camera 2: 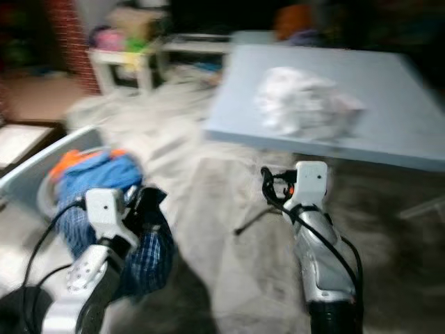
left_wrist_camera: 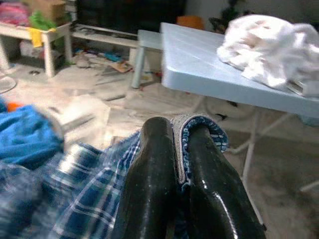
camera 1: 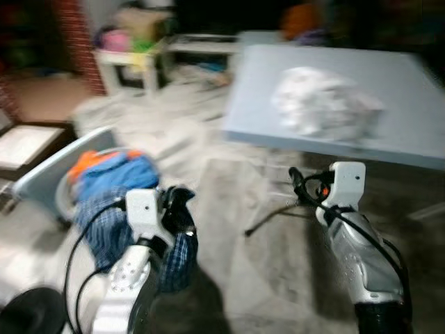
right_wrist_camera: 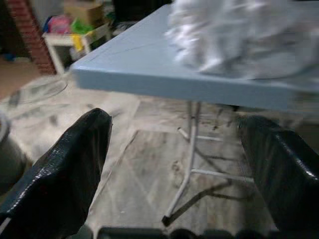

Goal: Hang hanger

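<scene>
Blue and white checked cloth (left_wrist_camera: pixel 94 199) is pinched between the two black fingers (left_wrist_camera: pixel 154 189) of the left gripper (left_wrist_camera: pixel 180 164), which are squeezed tight on a folded edge of it. The cloth hangs down from that gripper over a pile of clothes, blue with a bit of orange (camera 1: pixel 111 170), sitting in a pale grey basket (camera 1: pixel 49 181) on the floor at the robot's left.

The right gripper (right_wrist_camera: pixel 174 149) is held up in the air with its fingers (right_wrist_camera: pixel 65 169) spread wide apart and nothing between them. It points toward the metal legs (right_wrist_camera: pixel 187 164) under a light blue folding table (camera 1: pixel 410 118). A crumpled white cloth (camera 1: pixel 323 101) lies on top of that table.

No hanger can be made out; the head views are blurry. A low white shelf (camera 1: pixel 128 62) with bright things on it stands farther back, near a red brick wall (camera 1: pixel 76 38). The floor (camera 1: pixel 229 243) is grey and patchy.
</scene>
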Controlling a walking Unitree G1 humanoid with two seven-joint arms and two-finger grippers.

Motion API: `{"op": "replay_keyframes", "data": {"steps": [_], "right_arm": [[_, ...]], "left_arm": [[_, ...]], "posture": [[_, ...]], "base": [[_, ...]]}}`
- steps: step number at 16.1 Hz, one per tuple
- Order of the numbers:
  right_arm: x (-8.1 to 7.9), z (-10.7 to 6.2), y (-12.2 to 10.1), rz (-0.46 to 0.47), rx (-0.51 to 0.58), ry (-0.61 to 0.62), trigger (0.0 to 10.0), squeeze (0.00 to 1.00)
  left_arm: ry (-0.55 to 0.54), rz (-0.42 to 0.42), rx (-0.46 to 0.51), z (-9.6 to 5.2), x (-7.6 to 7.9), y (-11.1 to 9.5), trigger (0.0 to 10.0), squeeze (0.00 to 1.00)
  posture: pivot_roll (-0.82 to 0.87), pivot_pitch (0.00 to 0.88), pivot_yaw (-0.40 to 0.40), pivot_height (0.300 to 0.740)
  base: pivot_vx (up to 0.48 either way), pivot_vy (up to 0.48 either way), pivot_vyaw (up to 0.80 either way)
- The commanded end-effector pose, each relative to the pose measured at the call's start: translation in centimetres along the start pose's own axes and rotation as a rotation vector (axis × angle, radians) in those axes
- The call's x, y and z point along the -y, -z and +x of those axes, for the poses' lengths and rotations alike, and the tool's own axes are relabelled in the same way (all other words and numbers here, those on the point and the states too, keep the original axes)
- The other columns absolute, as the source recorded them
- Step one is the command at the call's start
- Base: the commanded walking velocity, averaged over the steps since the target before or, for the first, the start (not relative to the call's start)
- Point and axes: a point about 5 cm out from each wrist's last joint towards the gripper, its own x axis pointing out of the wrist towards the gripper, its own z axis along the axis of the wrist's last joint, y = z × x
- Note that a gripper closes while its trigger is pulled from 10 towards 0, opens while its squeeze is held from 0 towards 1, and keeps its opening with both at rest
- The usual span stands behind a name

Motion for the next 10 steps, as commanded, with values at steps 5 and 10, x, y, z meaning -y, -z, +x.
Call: {"op": "replay_keyframes", "data": {"steps": [5,10], "right_arm": [[0.13,0.05,-0.08,-0.003,0.006,0.008,10.0,0.00],[0.30,-0.01,-0.12,0.001,0.011,0.014,10.0,0.00]], "left_arm": [[0.024,-0.008,0.013,0.17,0.57,-0.40,10.0,0.00],[-0.028,-0.040,0.006,0.44,0.06,-0.34,10.0,0.00]], "posture": [[-0.08,0.000,0.066,0.740],[-0.08,0.000,0.067,0.740]], "base": [[0.000,-0.359,-0.80],[0.000,-0.176,0.00]]}}
